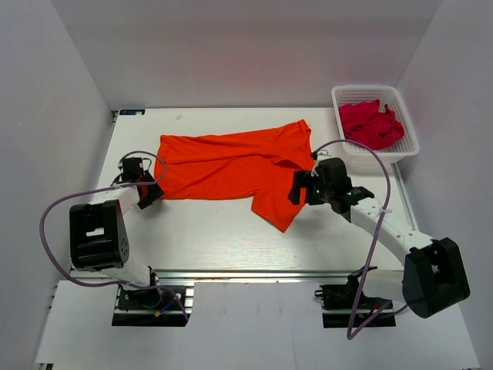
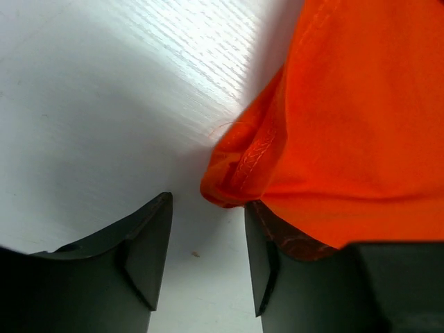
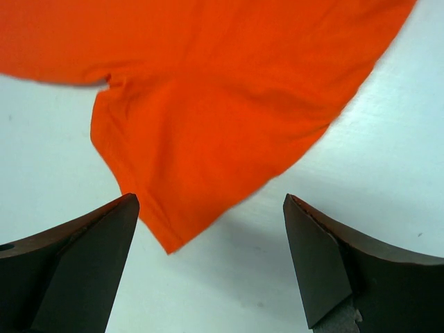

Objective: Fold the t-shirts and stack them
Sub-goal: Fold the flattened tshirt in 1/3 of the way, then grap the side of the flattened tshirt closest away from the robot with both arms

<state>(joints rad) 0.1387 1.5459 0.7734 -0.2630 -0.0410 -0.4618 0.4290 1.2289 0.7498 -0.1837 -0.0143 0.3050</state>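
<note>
Left hand (image 2: 207, 211), partly open, sits at the bunched near-left hem of the orange t-shirt (image 1: 223, 163) on the table (image 1: 208, 239); right hand (image 3: 209, 202) gapes wide above its near-right sleeve. Close each on a full fold of cloth before lifting together. Pink shirts (image 1: 371, 123) wait in the far-right basket (image 1: 410, 131).

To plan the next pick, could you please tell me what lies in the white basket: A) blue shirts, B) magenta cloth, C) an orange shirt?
B: the basket holds crumpled magenta cloth, while the orange shirt lies spread outside it.
</note>
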